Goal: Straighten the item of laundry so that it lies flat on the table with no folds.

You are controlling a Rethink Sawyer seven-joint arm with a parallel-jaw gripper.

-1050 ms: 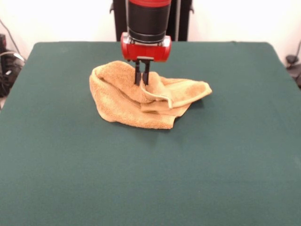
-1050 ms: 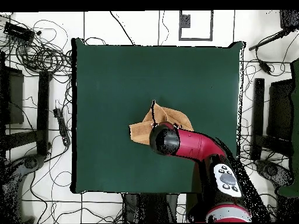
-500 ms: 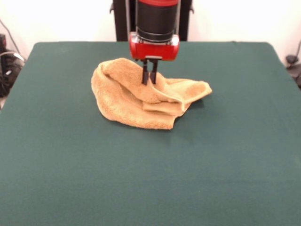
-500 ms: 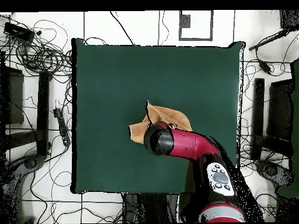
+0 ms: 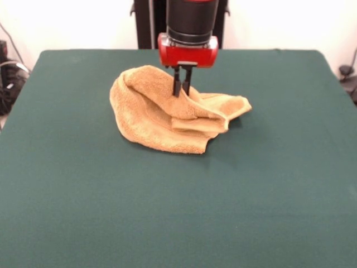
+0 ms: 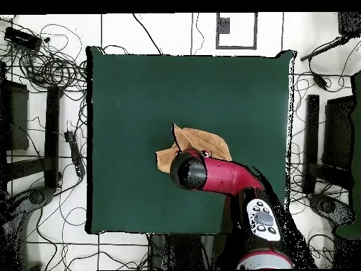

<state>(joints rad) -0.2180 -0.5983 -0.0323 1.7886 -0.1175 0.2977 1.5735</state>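
From above we lose most of the scene under the arm: its red and black bulk covers the gripper entirely and hides the near part of the towel, but much of the golden-orange cloth shows beyond it. In the front view we see the gripper coming straight down, its two dark fingers drawn close together and pinching a raised fold of the towel. The fingertips sink into the terry, so we cannot make out exactly how much cloth sits between them. The towel lies bunched below and to both sides of the gripper, a rounded hump on one side and a folded flap reaching out on the other. We cannot find its bands or tag.

The table is covered in dark green felt-like cloth, bare all round the towel. Around the table in the overhead view, cables sprawl over a pale floor.
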